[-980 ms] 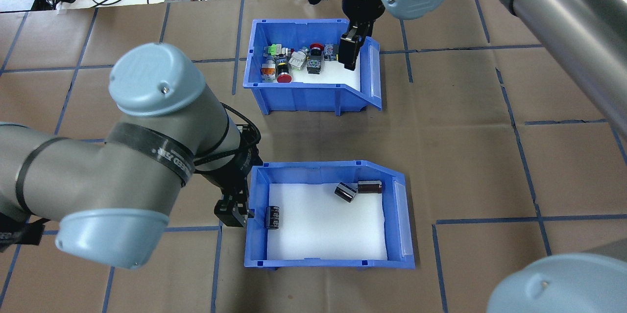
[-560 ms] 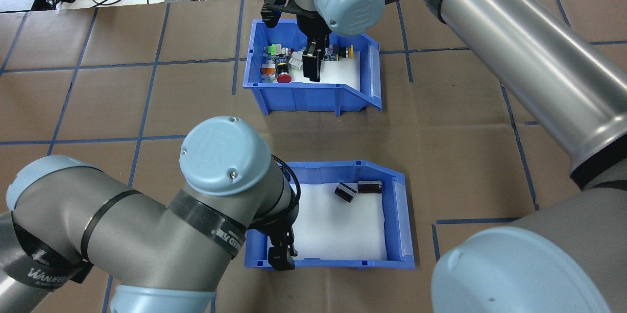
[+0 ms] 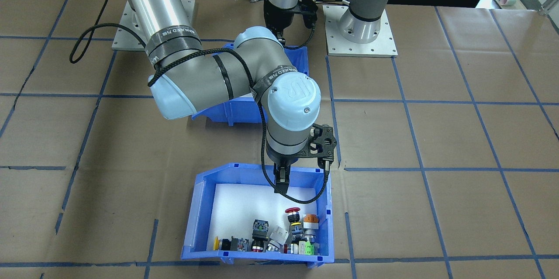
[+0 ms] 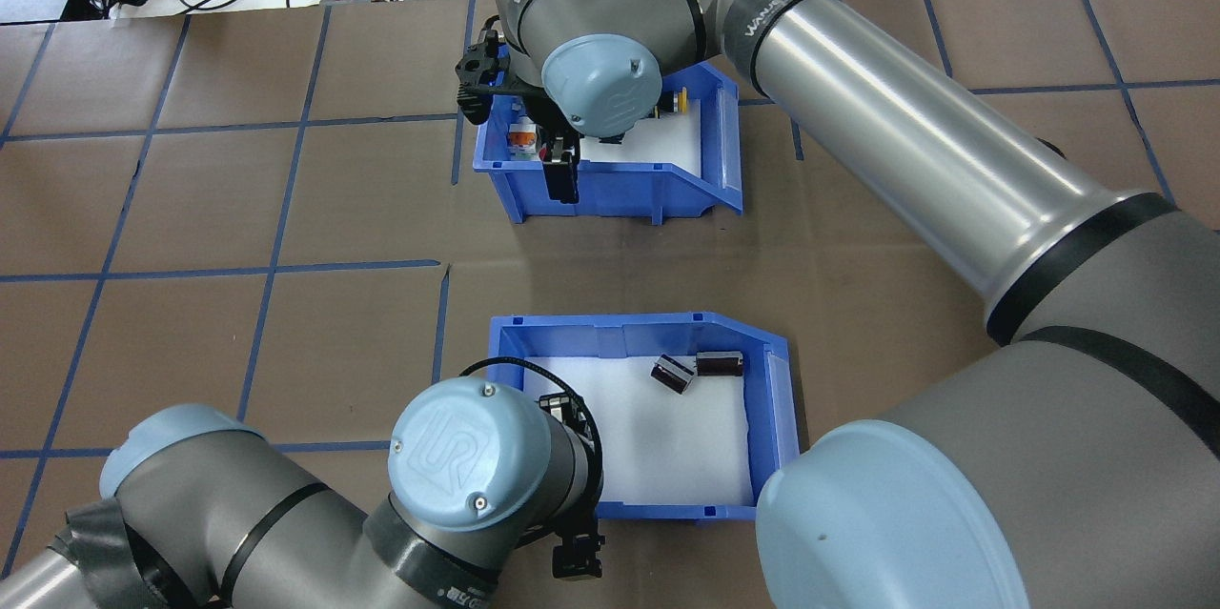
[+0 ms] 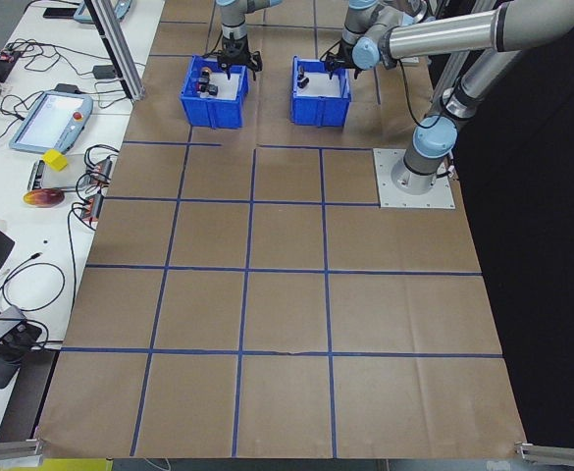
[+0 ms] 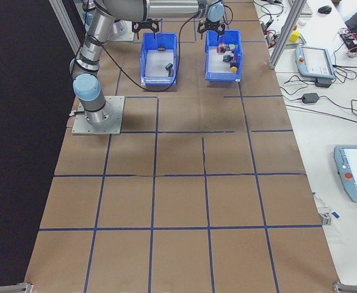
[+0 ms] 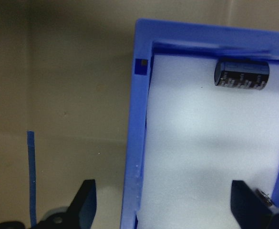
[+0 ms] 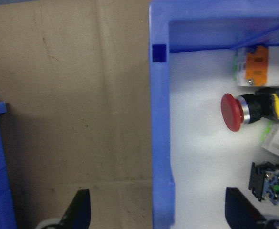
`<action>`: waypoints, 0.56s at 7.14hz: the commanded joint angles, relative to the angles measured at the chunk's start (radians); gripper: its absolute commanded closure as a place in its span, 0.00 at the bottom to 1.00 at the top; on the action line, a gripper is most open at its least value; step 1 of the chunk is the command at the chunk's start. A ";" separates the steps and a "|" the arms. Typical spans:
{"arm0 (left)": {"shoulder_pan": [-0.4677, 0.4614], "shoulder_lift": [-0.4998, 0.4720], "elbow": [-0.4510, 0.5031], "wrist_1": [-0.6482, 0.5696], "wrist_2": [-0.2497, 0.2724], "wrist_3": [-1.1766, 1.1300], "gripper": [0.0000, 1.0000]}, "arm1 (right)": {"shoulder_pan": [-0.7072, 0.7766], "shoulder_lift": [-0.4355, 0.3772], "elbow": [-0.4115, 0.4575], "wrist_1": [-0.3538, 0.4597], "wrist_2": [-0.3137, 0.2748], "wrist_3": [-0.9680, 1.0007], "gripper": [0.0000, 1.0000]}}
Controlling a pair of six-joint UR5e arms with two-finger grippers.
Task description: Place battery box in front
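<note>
— What was in the bins?

— The battery box (image 4: 637, 334) sat on the counter (image 4: 238, 209) nearest my base, at about six o'clock from the other bin in the overhead view. On its white foam two dark cells (image 4: 672, 373) lay touching near the far wall; my wrist camera showed another cell (image 7: 242, 73) against a wall. The switch bin (image 3: 194, 209) stood well apart, farther out, with red, yellow, orange and green push-buttons (image 3: 293, 218) crowded toward one end.

— And your hands?

— My left hand (image 7: 163, 210) was spread wide, gripping nothing, one finger (image 7: 84, 200) outside the battery box's wall and the other over the foam. My right hand (image 8: 158, 210) was equally wide apart and empty, straddling the switch bin's near wall in the same way.

— Any change from a moment before?

— Both had travelled. My left had slid along from the box's side wall to its near edge, and my right had crossed from over the switches to the wall facing me. Neither bin had shifted.
</note>
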 commanded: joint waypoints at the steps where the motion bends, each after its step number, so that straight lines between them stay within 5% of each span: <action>1: -0.004 -0.019 -0.031 0.056 -0.009 -0.030 0.03 | 0.005 0.025 0.008 -0.003 0.004 -0.001 0.07; 3: -0.004 -0.037 -0.034 0.059 -0.009 -0.024 0.02 | 0.005 0.022 0.008 0.006 -0.012 0.001 0.61; 4: -0.007 -0.071 -0.033 0.066 -0.011 -0.017 0.08 | 0.005 0.021 0.008 0.014 -0.015 0.004 0.79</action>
